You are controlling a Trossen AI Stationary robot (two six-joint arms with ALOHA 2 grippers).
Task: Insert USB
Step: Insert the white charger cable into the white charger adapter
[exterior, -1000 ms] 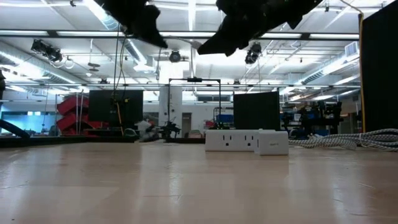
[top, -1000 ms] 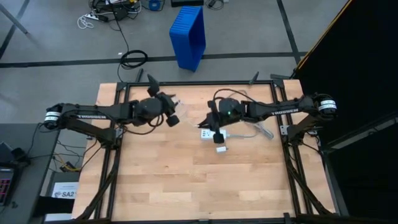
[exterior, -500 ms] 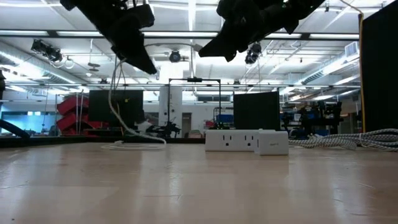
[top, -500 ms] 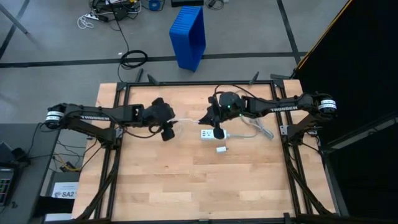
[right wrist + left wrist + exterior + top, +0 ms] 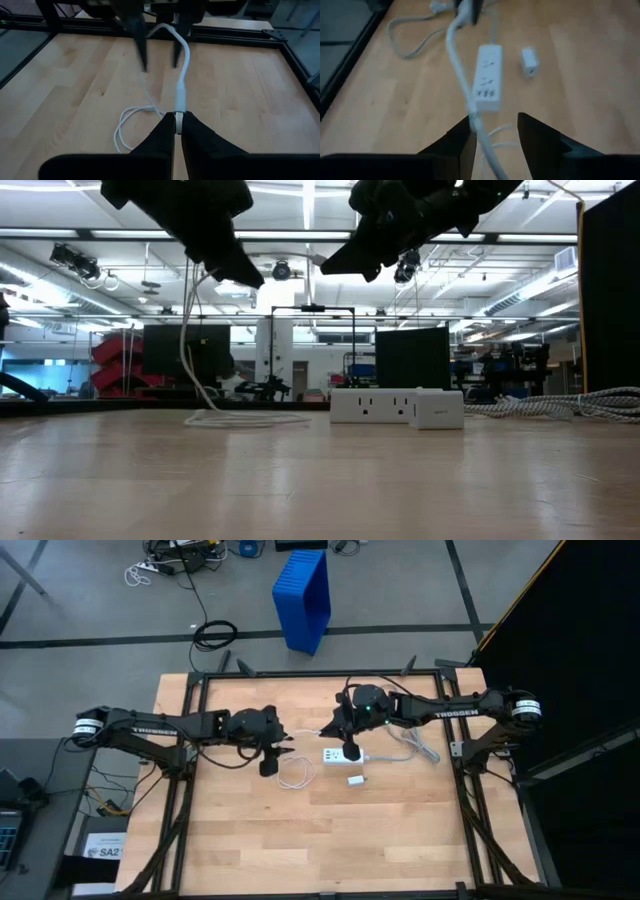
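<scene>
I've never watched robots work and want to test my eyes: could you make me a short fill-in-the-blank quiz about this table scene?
1. The right pincer is shut on the plug of the thin ___ USB cable.
2. The cable's loose loops lie on the ___ table.
3. The small white cube-shaped adapter lies beside the white rectangular power ___.
4. The left pincer has the cable running ___ its fingers.

Missing words: white; wooden; strip; between

White lettering "TROSSEN" runs along the left arm (image 5: 142,724) and the right arm (image 5: 452,710); a floor label (image 5: 103,847) reads "SA2".
</scene>
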